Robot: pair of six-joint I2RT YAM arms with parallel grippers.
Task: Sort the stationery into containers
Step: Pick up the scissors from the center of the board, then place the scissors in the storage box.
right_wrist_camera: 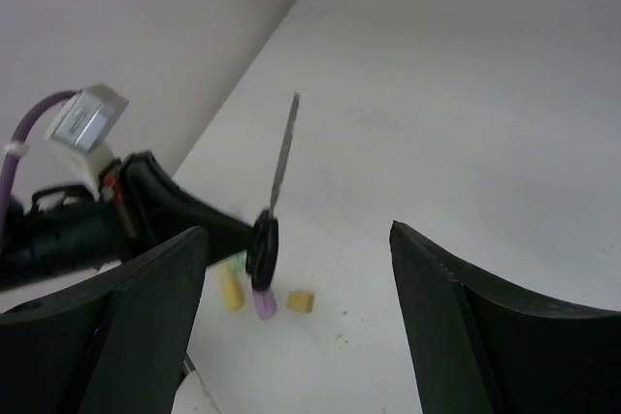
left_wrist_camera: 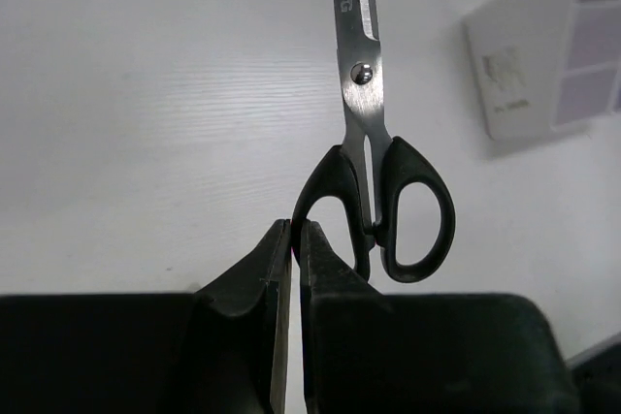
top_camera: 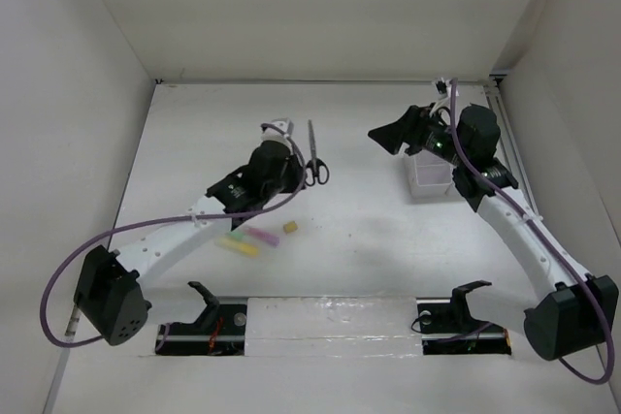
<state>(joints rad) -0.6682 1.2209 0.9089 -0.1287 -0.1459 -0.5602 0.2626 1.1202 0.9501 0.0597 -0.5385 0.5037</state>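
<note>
A: Black-handled scissors point(top_camera: 316, 174) held above the bench point(top_camera: 388, 239), blades closed, tips toward the far edge; well apart from the white box point(top_camera: 430, 179) at right.

B: Left hand point(left_wrist_camera: 294, 227) pressed together, the rim of one handle loop pinched between the fingertips; right hand point(top_camera: 393, 133) spread wide, empty, hanging near the box.

A: Likely stiff and fairly heavy for their size; steel blades slick, edges sharp.

B: Best taken across the plastic handles or at the pivot; a pinch on a bare blade apt to slip or swing.
</note>
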